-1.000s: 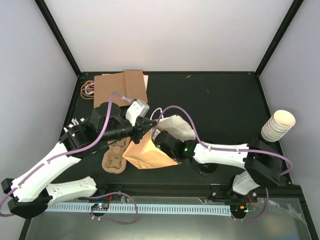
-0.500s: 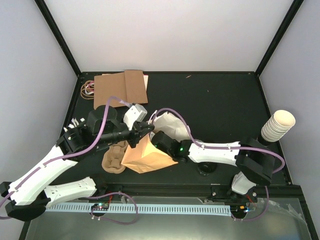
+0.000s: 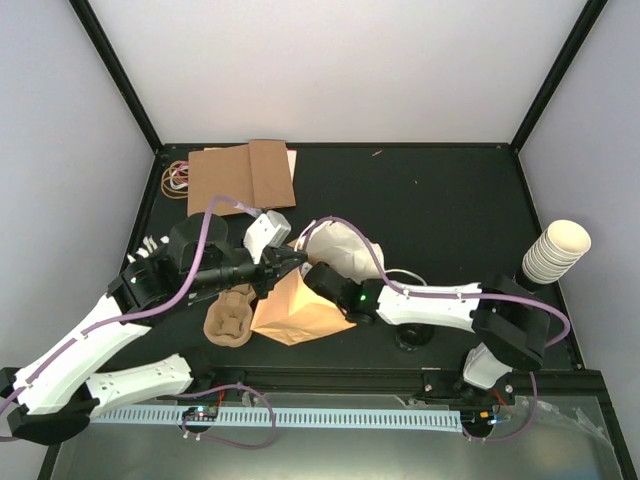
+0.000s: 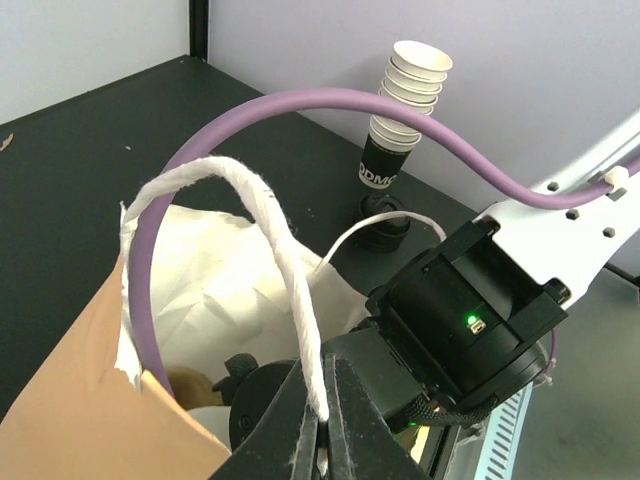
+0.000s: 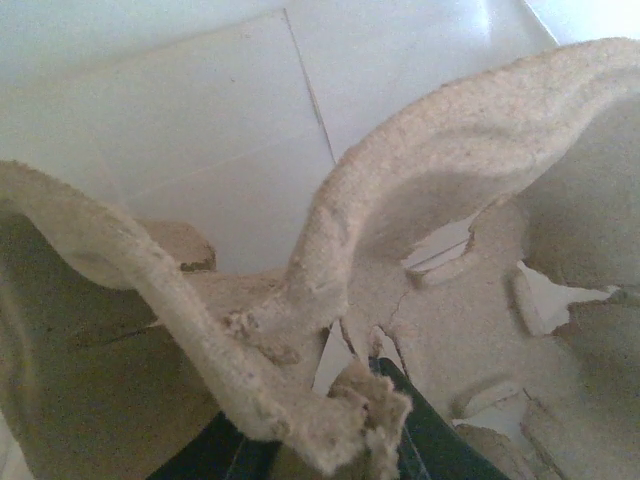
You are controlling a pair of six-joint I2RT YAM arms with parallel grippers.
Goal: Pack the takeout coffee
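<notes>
My left gripper (image 4: 322,440) is pinching the white twisted handle (image 4: 268,205) of the brown paper bag (image 3: 300,315), its fingers pressed tight on the cord. Inside the bag, my right gripper (image 5: 325,455) is clamping the rim of a pulp tray (image 5: 400,200). One dark, black-lidded coffee cup (image 3: 412,340) is standing outside the bag on the table (image 3: 450,200), just beside my right forearm.

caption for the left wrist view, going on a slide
Left hand pinches the white twisted handle of the paper bag, holding it open while the right arm reaches inside.
</notes>
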